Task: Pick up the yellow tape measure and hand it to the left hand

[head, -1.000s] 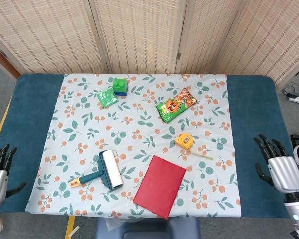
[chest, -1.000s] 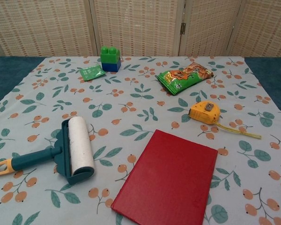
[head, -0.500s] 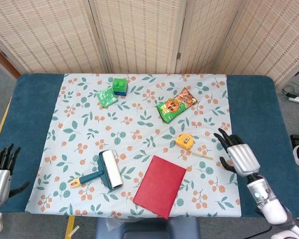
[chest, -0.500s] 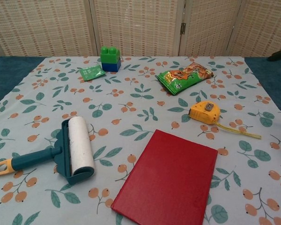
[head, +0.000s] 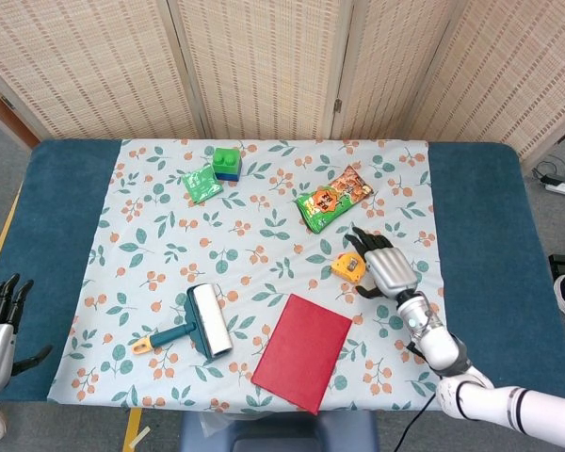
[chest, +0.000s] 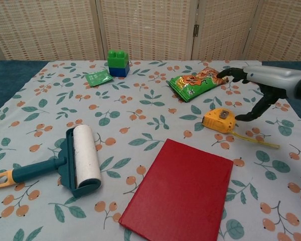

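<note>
Yellow tape measure (head: 347,266) (chest: 219,120): flat on the leaf-patterned cloth (head: 169,217) (chest: 50,100) covering the table (head: 56,207), right of centre, a short length of tape drawn out to its right, the green snack bag (head: 331,201) (chest: 196,81) behind it and the red book (head: 302,351) (chest: 178,193) in front. Right robot hand (head: 386,266) (chest: 256,90): fingers wide apart, holding nothing, poised just above and beside the tape measure's right side; whether it touches cannot be told. Left robot hand (head: 0,325): open, fingers spread and empty, at the table's near left edge; also present are a lint roller (head: 193,325) (chest: 65,160), a green sachet (head: 201,183) (chest: 98,78) and a green-and-blue block (head: 227,163) (chest: 118,63).
</note>
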